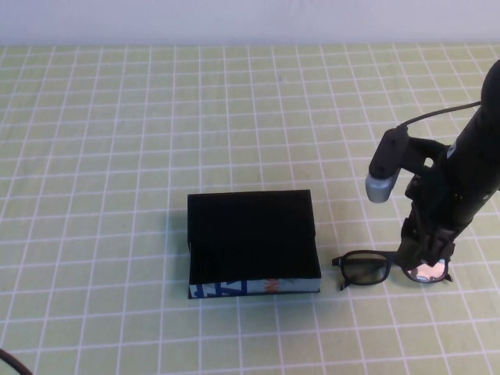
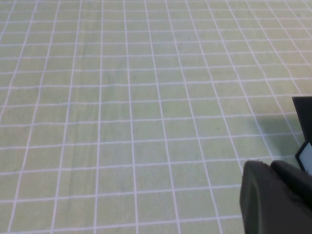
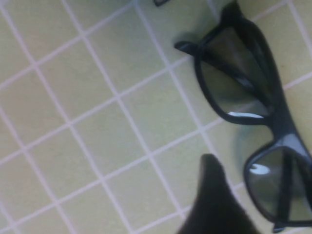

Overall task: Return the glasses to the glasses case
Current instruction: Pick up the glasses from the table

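The left gripper (image 2: 273,195) hangs high above bare cloth; its fingers are shut. The glasses case (image 1: 252,243) lies at table centre. The glasses (image 1: 391,269) lie at its 3 o'clock, near but apart. The right gripper (image 1: 424,251) stands over their right lens; finger spread cannot be determined.

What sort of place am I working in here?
Probably a lab or demo tabletop, not a home: a table under a green checked cloth, bare but for a black glasses case and glasses. The right gripper is above the glasses; the left gripper hangs over bare cloth.
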Motion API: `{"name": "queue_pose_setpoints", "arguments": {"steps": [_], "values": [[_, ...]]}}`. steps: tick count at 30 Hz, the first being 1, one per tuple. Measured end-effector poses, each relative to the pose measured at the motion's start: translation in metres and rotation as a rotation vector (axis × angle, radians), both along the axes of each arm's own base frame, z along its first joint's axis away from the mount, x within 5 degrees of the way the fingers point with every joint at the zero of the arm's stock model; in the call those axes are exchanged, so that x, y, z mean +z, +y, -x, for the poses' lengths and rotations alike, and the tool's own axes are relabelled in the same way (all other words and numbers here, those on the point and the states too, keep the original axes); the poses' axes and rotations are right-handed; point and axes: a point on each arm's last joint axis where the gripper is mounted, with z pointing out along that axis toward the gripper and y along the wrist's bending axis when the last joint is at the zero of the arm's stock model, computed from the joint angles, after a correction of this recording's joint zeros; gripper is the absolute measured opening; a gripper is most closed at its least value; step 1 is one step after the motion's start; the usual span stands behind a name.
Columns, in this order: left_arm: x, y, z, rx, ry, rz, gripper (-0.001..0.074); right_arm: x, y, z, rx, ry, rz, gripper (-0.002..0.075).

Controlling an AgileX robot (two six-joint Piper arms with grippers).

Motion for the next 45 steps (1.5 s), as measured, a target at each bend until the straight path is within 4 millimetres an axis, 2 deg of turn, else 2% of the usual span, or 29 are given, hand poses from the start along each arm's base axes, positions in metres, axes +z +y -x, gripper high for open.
{"name": "queue_pose_setpoints", "arguments": {"steps": [3, 8, 13, 22, 31, 38, 45], "values": [[0.001, 0.000, 0.000, 0.000, -0.012, 0.001, -0.0004, -0.006, -0.001, -0.008, 0.025, -0.065, 0.057, 0.0445], [0.003, -0.001, -0.001, -0.031, -0.034, -0.011, -0.0004, -0.006, -0.003, -0.016, 0.093, -0.174, 0.091, 0.0488], [0.003, 0.001, -0.001, -0.040, -0.042, -0.069, -0.0004, -0.013, -0.003, -0.018, 0.181, -0.242, 0.102, 0.0473], [0.003, 0.005, -0.002, -0.024, -0.053, -0.128, -0.0004, -0.038, -0.007, -0.009, 0.244, -0.252, 0.123, 0.0467], [0.004, 0.005, -0.002, -0.023, -0.055, -0.132, -0.0004, -0.040, -0.007, -0.014, 0.252, -0.322, 0.124, 0.0463], [0.004, 0.005, -0.002, -0.023, -0.057, -0.131, -0.0004, -0.054, -0.006, -0.018, 0.258, -0.284, 0.132, 0.0462], [0.004, 0.005, -0.002, -0.023, -0.057, -0.131, -0.0004, -0.059, -0.003, -0.019, 0.233, -0.267, 0.105, 0.0414]]}}
